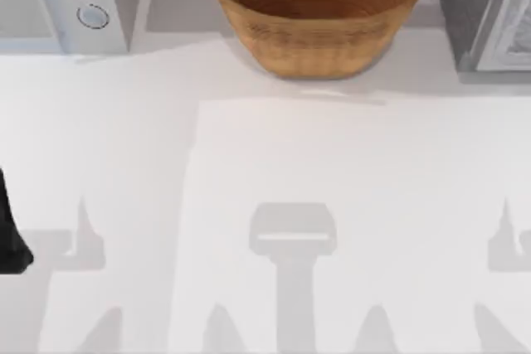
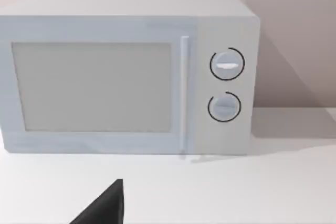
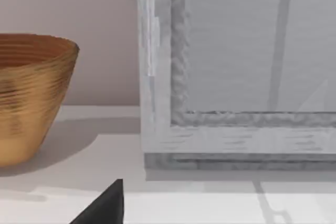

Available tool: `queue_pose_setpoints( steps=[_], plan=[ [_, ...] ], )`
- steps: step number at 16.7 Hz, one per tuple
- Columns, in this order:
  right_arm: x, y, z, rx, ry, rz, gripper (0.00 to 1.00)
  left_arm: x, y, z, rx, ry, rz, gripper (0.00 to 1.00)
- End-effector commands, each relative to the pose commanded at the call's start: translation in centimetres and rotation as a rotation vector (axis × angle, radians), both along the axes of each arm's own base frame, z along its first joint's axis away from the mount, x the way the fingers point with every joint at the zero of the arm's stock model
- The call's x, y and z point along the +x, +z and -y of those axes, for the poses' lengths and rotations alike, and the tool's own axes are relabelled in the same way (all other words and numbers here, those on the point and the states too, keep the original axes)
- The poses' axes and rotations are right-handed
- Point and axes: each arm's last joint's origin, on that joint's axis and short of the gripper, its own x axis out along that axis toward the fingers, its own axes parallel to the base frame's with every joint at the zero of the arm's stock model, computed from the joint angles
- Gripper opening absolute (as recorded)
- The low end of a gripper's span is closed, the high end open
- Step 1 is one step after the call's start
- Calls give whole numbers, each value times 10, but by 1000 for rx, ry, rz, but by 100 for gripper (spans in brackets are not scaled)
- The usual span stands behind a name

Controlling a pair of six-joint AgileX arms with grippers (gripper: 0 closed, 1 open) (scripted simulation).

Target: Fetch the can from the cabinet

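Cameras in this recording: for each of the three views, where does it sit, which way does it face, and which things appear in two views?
Top view: above the white table, looking down; a dark part of the left arm at its left edge.
Left wrist view: on the left arm, facing the pale grey microwave with two round dials; a dark gripper part at its edge.
Right wrist view: on the right arm, facing the grey cabinet and woven brown basket; a dark gripper part too.
Shared: microwave, basket and cabinet recur along the top view's far edge.

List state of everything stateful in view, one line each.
microwave: door shut, upright at table's far left.
cabinet: front closed, far right; contents hidden.
basket: upright, nothing visible inside, far centre.
left arm: parked at left edge.
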Motion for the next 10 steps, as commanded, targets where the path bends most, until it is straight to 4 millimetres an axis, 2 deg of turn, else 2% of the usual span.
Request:
queue_pose_setpoints(
  steps=[3, 5, 7, 10],
  plan=[
    [0, 3, 0, 0, 0, -2, 100, 0, 0, 0, 0, 0, 0, 100],
    [0, 16, -1, 0, 0, -10, 100, 0, 0, 0, 0, 0, 0, 100],
    [1, 39, -2, -1, -1, -19, 100, 0, 0, 0, 0, 0, 0, 100],
    [7, 92, -4, -2, -2, -30, 100, 0, 0, 0, 0, 0, 0, 100]
  ],
)
